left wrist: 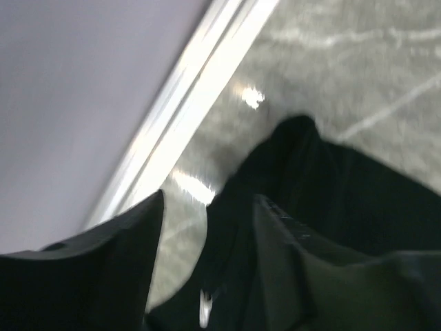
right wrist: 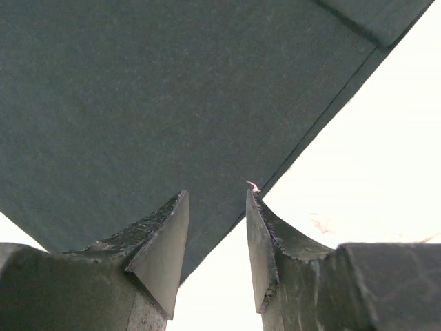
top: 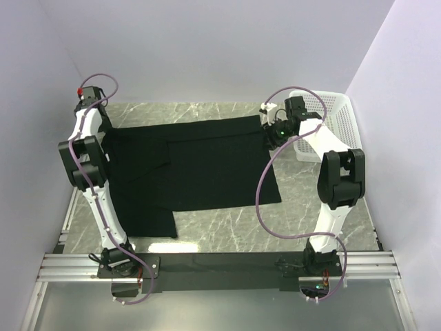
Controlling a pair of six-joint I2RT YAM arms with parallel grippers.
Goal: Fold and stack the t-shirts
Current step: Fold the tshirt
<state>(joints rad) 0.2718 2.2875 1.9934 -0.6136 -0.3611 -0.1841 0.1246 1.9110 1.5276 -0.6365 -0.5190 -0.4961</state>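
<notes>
Marble table (top: 227,227) carries the shirt (top: 207,165), spread from its far-left corner to mid-right; left claw (left wrist: 209,207) gapes empty over bunched far-left cloth; right claw (right wrist: 217,196), part-open and empty, hovers at the shirt's far-right corner; best pinch both corners low, then fold evenly.

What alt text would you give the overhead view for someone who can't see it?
A black t-shirt lies spread nearly flat on a grey marbled table between two white robot arms, seen from above. The left arm bends over the shirt's left edge; the right arm reaches to its far right corner, beside a white basket.
</notes>
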